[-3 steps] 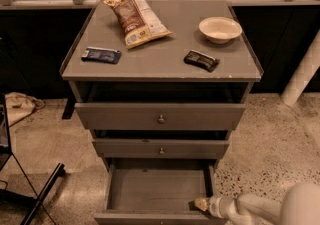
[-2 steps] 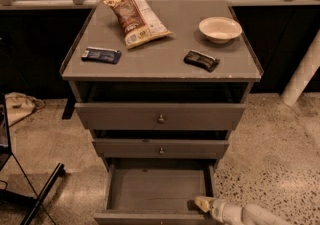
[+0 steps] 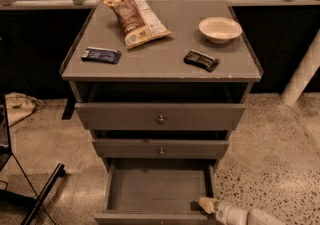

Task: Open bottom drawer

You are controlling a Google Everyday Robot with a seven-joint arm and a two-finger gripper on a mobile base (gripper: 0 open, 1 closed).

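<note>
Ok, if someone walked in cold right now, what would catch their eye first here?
First, the bottom drawer, pulled well out and showing its plain grey inside, with the pale gripper at its front right corner. Then the cabinet top: a chip bag at the back left, a white bowl at the back right, and a blue packet and a black packet nearer the front.

A: The bottom drawer (image 3: 159, 189) looks like matt grey painted board, smooth inside. Above it, the largest knob (image 3: 161, 118) glints like metal.

B: The gripper (image 3: 206, 203), at that drawer's front right corner, looks like pale, smooth plastic. The floor (image 3: 270, 149) right of the drawer is speckled stone. The chip bag (image 3: 136, 19) well above it is glossy.
</note>
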